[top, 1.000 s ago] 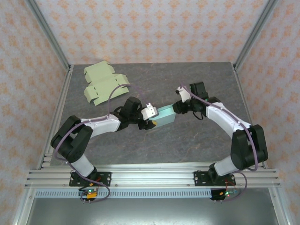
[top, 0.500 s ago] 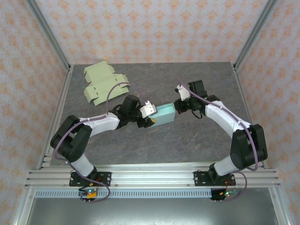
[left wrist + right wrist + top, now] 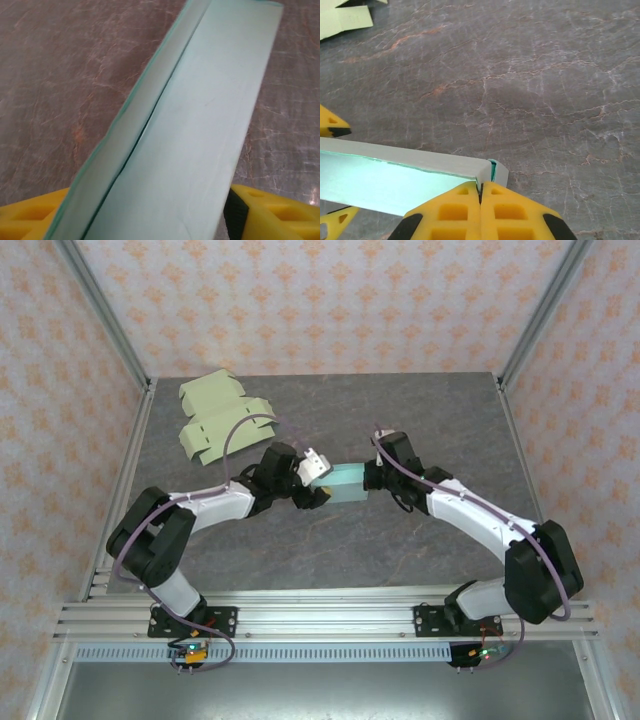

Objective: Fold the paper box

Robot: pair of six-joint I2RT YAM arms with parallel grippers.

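Looking down, the box [image 3: 342,483] is central over the tabletop [image 3: 330,545], between the left end effector [image 3: 318,480] and right end effector [image 3: 370,478]. Left wrist: fingers [image 3: 270,217] straddle it, grip unclear. Right wrist: fingers [image 3: 452,212] are clenched at its end flap [image 3: 493,172]; I'd press squarely, steadying the other end.

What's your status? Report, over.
Left tool straddles paper box, grip unclear. Right tool shut at its end corner. Flat blanks lie at far left, well apart.

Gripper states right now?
left gripper: around the box, grip cannot be told.
right gripper: shut on the box's end.
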